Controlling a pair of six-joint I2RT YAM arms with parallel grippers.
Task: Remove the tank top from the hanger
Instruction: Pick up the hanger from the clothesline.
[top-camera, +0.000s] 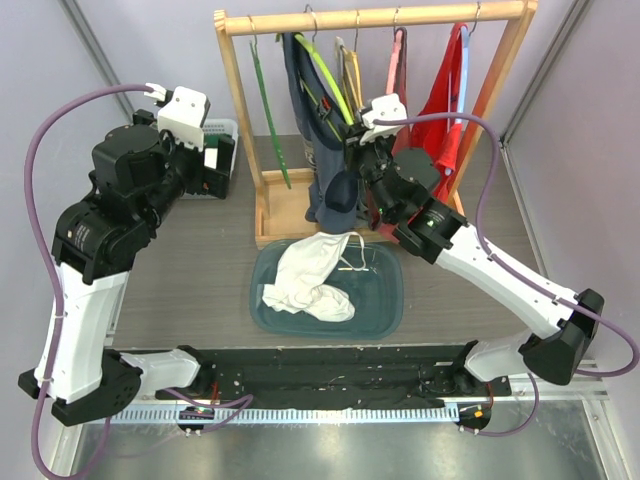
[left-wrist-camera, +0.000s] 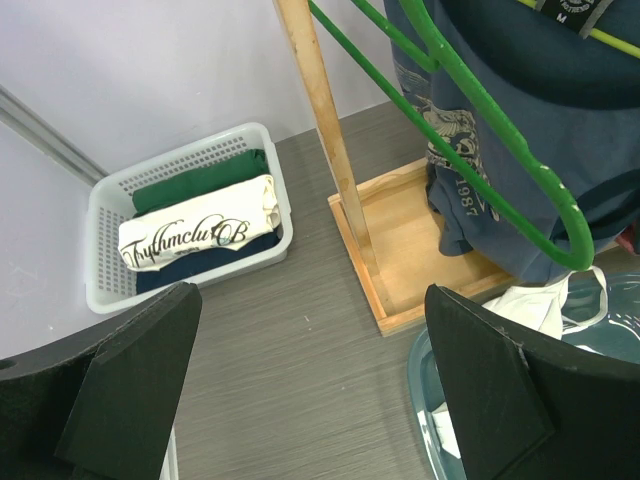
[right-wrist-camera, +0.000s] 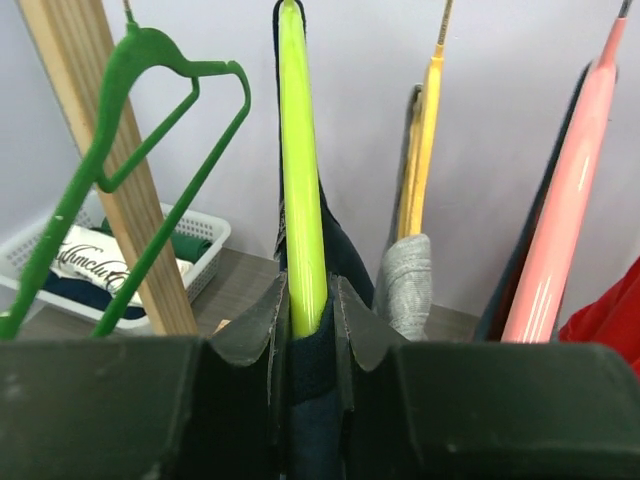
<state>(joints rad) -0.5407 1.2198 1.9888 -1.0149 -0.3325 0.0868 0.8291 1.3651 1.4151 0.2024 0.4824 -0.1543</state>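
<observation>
On the wooden rack (top-camera: 370, 18), second hanger from the left, the navy tank top (top-camera: 312, 175) hangs on a lime hanger (right-wrist-camera: 300, 180). Right gripper (right-wrist-camera: 308, 330) is raised to it, jaws pinched together on the navy fabric where it wraps the lime hanger's arm. An empty green hanger (top-camera: 268, 110) hangs just left; a yellow hanger (right-wrist-camera: 425, 150), a pink hanger (right-wrist-camera: 560, 220) and a red garment (top-camera: 440, 100) hang to the right. Below sits a teal tub (top-camera: 385, 300) holding a crumpled white garment (top-camera: 310, 275). Left gripper (left-wrist-camera: 310, 295) is well apart, jaws spread wide, empty, above the table near a white basket (left-wrist-camera: 105, 215) of folded clothes.
</observation>
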